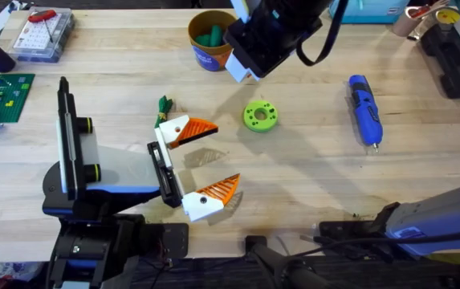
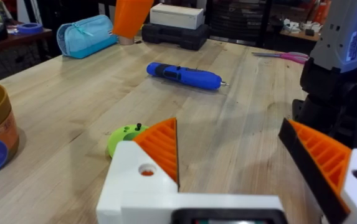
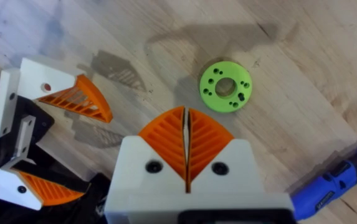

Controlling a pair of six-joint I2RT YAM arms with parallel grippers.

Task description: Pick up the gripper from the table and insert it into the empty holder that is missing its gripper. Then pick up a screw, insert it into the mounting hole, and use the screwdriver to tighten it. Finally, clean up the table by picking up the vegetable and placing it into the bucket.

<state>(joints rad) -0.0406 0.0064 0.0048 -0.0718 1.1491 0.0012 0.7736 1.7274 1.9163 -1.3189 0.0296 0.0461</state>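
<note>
My left gripper [image 1: 223, 154] rests low over the table's middle, open, with nothing between its white fingers and orange pads [image 2: 159, 149]. The dark-green vegetable [image 1: 164, 104] lies just behind its far finger. A lime-green holed disc [image 1: 260, 115] sits just ahead of it, with a small dark stub [image 2: 138, 126] standing up from it. The blue screwdriver [image 1: 365, 108] lies to the right. The orange-brown bucket [image 1: 211, 36] with teal pieces stands at the back. My right gripper [image 3: 185, 115] hangs high near the bucket, shut on nothing. The gripper finger is already seated in its holder on my left gripper, and the stub in the disc is the screw.
A clear parts box [image 1: 41, 32] and a green brick plate [image 1: 1, 92] sit at the far left. A black case [image 1: 458, 56] stands at the back right. A light blue pouch [image 2: 85, 34] lies at the far edge.
</note>
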